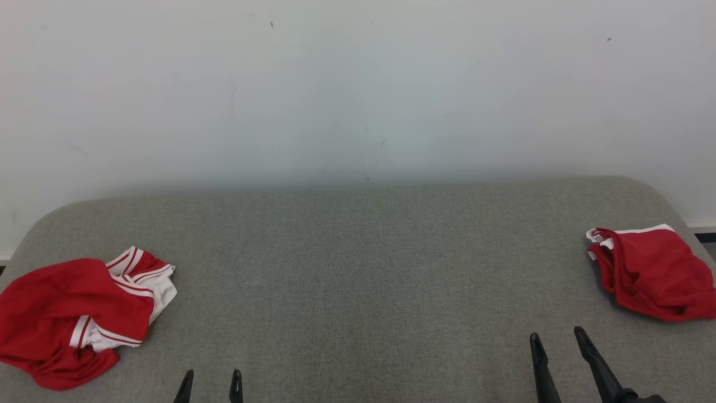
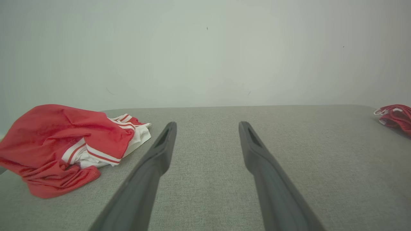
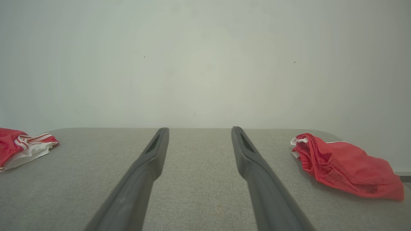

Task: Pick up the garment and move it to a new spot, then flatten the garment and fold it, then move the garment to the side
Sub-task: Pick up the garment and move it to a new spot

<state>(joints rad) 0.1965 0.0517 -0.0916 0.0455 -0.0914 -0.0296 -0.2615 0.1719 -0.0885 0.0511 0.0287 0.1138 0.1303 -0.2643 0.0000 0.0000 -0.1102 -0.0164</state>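
A crumpled red garment with white stripes [image 1: 78,313] lies at the left end of the grey padded table [image 1: 358,268]; the left wrist view has it at the left [image 2: 64,144], and the right wrist view at its left edge [image 3: 19,149]. My left gripper [image 1: 211,378] stands open at the table's front edge, to the right of that garment and apart from it, with nothing between its fingers [image 2: 163,144]. My right gripper [image 1: 556,340] is open too, empty, at the front right [image 3: 199,131].
A second red garment with white trim [image 1: 654,271] lies bunched at the table's right end, also in the right wrist view [image 3: 343,166] and at the far right in the left wrist view [image 2: 396,117]. A pale wall [image 1: 358,84] stands directly behind the table.
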